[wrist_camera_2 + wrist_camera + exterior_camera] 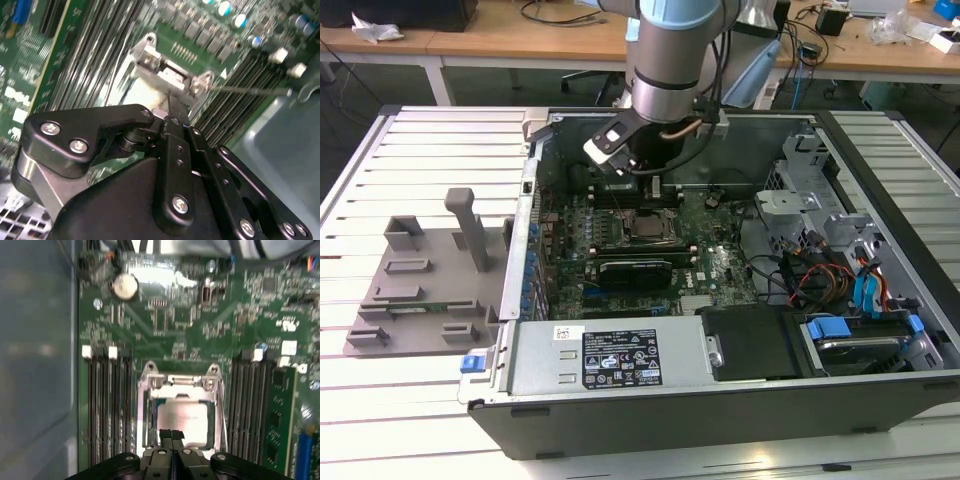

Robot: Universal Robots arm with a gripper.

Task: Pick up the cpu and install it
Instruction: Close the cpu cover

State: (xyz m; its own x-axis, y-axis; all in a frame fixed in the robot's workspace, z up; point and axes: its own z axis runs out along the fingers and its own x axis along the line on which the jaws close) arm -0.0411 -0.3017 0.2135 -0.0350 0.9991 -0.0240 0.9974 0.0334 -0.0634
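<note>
Fingers (165,435) of the gripper (172,434) come nearest in the first wrist view. There are two of them, pressed together with nothing between, and their tips are poised over one edge of the cpu (182,420). Whether they touch it cannot be told. One cpu is here, lying flat with its silver top up inside the one metal socket frame (150,382) on the motherboard (170,335). It looks already set in place rather than carried.

Trouble, as I judge it, would come from that off-centre position. A push on the edge instead of the middle could tip the chip in its seat and bend the contacts beneath. A sideways slide of the closed tips could scrape the top or catch the frame. If the chip is not square in the socket, pressure would jam it. Whether the frame is latched cannot be made out; if it is loose, a knock from the tips could lift it.

Beyond the socket stand two banks of memory slots (107,410), one on each side, and farther off is one round coin battery (125,285). In the exterior view one arm (670,60) reaches down into one open computer case (720,400), which rests on the slatted table (440,150). One grey plastic fixture (415,290) lies on the table at the exterior view's left, just beside the case.
</note>
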